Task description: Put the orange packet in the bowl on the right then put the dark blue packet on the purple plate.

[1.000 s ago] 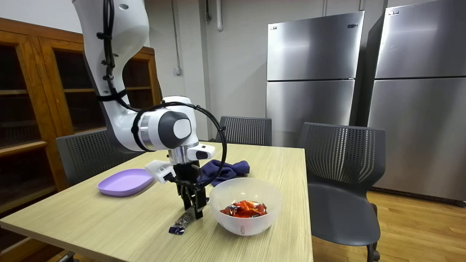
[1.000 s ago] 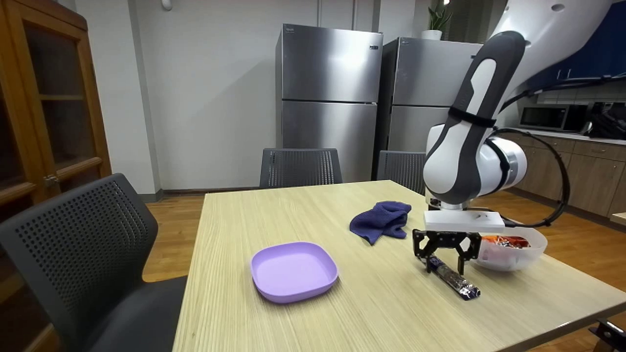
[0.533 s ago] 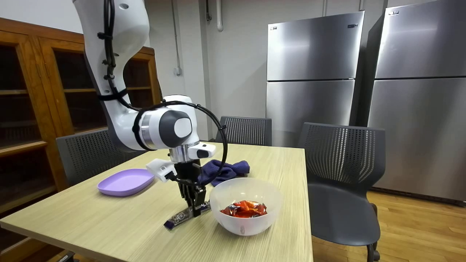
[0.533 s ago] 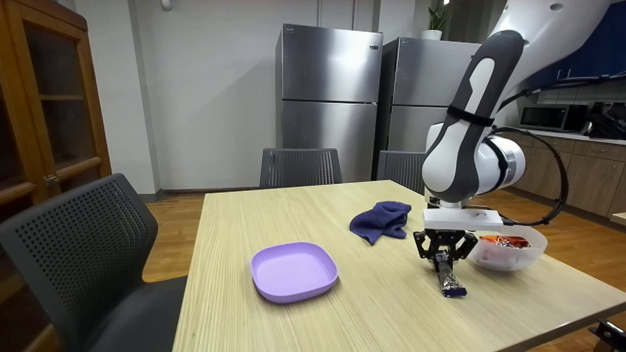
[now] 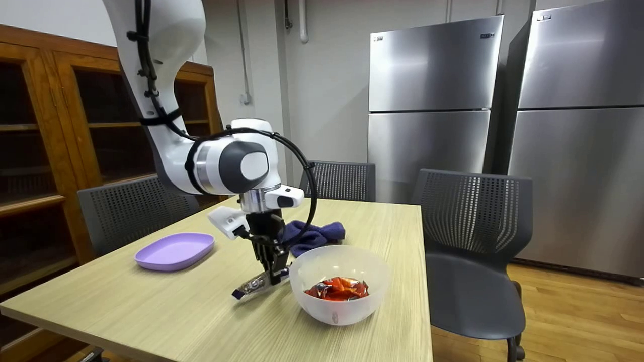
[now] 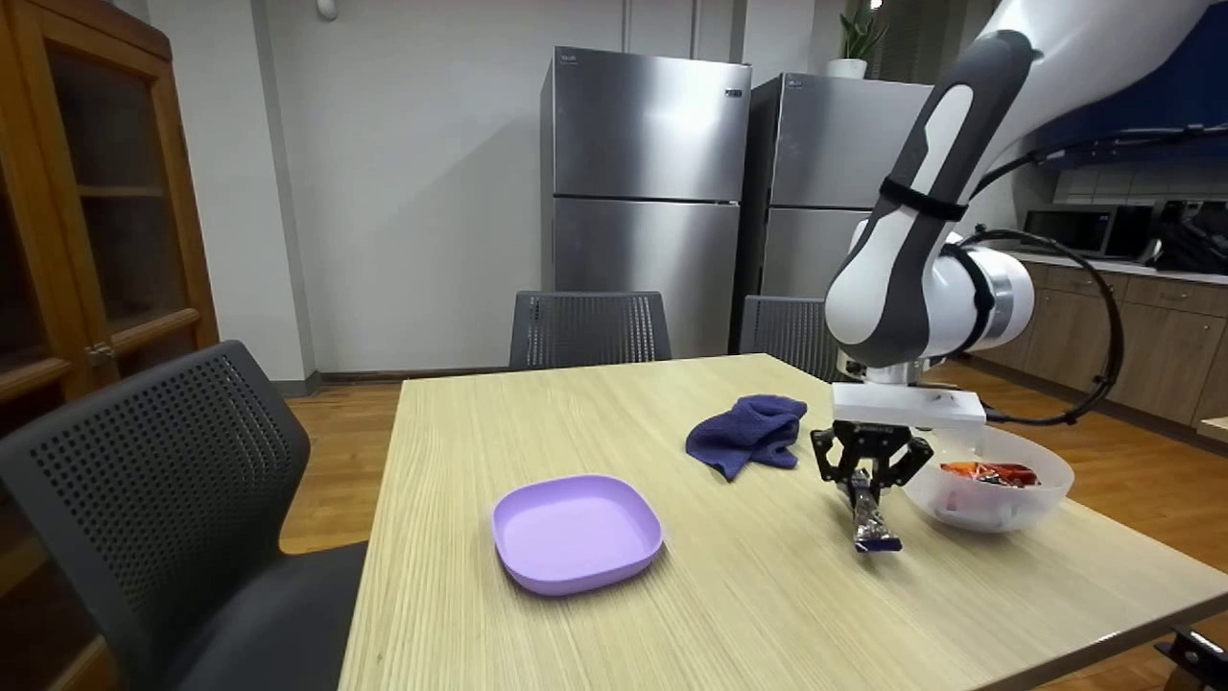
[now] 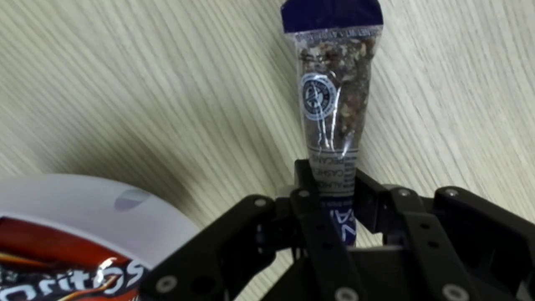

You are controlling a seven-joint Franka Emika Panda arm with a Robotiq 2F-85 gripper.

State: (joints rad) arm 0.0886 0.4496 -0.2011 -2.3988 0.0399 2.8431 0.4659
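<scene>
My gripper (image 7: 332, 177) is shut on the dark blue packet (image 7: 334, 92), a slim bar with a clear middle and dark blue ends. In both exterior views the gripper (image 5: 273, 279) (image 6: 861, 480) holds this packet (image 5: 254, 284) (image 6: 870, 526) low over the table, seemingly just off it, beside the bowl. The bowl (image 5: 334, 312) (image 6: 998, 513) is white and translucent. Inside it lies the orange packet (image 5: 342, 289) (image 6: 993, 473), partly visible at lower left in the wrist view. The purple plate (image 5: 174, 251) (image 6: 576, 533) stands apart from the gripper, with nothing on it.
A crumpled navy cloth (image 5: 314, 236) (image 6: 748, 432) lies on the table behind the gripper. Grey chairs (image 5: 473, 251) (image 6: 144, 499) surround the wooden table (image 6: 729, 614). The bowl's rim is close to the gripper's side in the wrist view.
The jaws have closed on the dark blue packet, which swung round between the fingers. Gripper and packet have then risen a little. Bowl, plate and cloth have stayed put.
</scene>
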